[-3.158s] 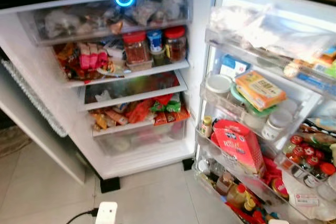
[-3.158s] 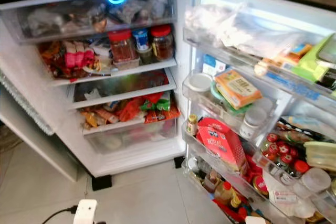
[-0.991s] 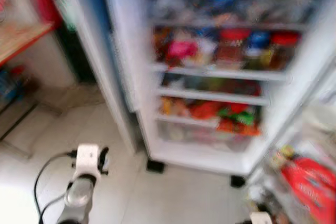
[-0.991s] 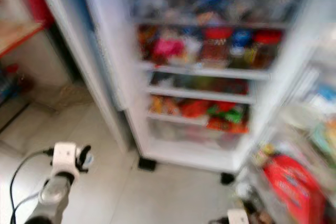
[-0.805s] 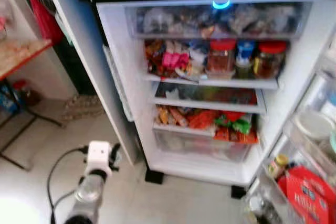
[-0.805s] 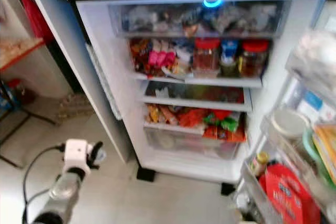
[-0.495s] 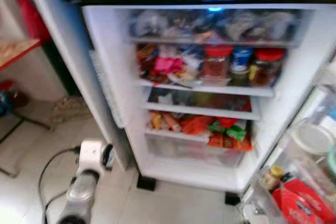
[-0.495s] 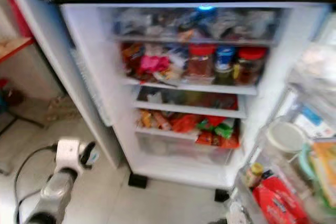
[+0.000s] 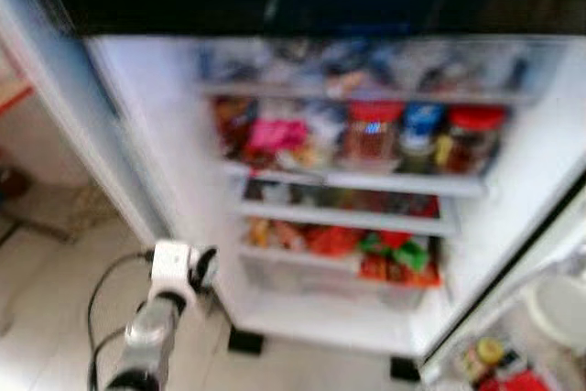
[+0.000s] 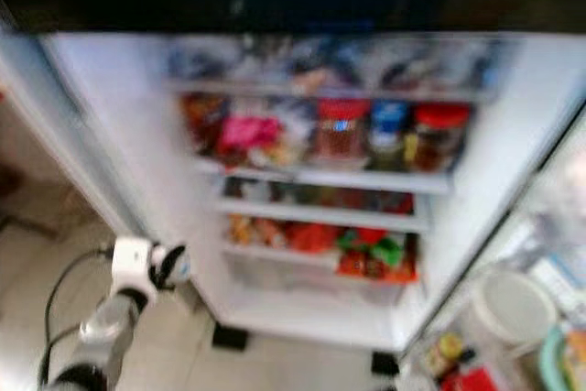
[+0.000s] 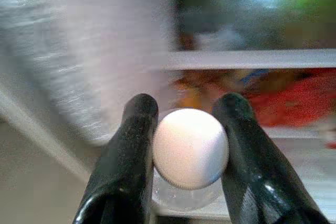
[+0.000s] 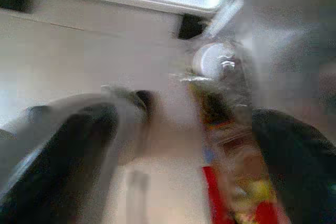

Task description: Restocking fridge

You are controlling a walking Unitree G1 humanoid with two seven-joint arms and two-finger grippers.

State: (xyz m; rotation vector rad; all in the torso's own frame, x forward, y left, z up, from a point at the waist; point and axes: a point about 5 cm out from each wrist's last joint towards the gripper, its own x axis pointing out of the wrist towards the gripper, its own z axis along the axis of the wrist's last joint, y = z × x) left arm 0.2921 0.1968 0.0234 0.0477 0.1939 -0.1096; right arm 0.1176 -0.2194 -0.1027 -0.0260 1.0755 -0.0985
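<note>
Between the two black fingers of the left gripper sits the round white lid of a clear container, clamped on both sides, with something clear and glassy just beneath it; in the head views this gripper is raised at the lower left, in front of the bottom left corner of the open white fridge. Behind the held object, the wrist view takes in a white shelf edge with blurred red and orange packets below it. Inside the fridge, a shelf carries red-lidded glass jars, a blue-lidded jar and a pink packet; lower down, red, orange and green packets lie above a clear drawer. At the lower right, the open door's shelf holds a round white lid and a yellow-capped bottle. Over the pale floor near the fridge's black foot, the right gripper has its dark fingers set wide apart, blurred.
</note>
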